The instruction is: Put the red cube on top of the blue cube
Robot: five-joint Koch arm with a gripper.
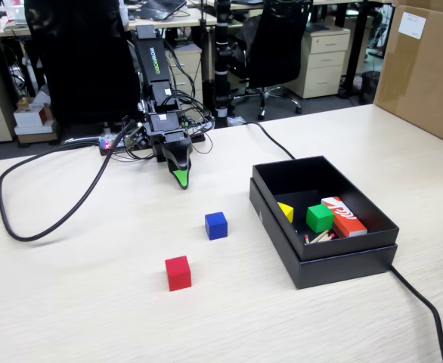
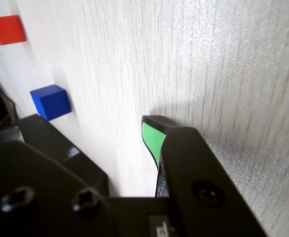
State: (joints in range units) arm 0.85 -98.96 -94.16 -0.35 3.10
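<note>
Matt red cube (image 1: 178, 272), wood-grain table (image 1: 93, 302)

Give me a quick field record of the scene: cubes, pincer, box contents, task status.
red cube: on the table, nearest the fixed camera, untouched
blue cube: on the table, apart from the red cube, between it and the arm
pincer: green-tipped, low over the table behind the blue cube, holding nothing; open or shut cannot be told
black box: right side of the fixed view, holding a green cube, a yellow block, a red-and-white box
stack: not yet made
</note>
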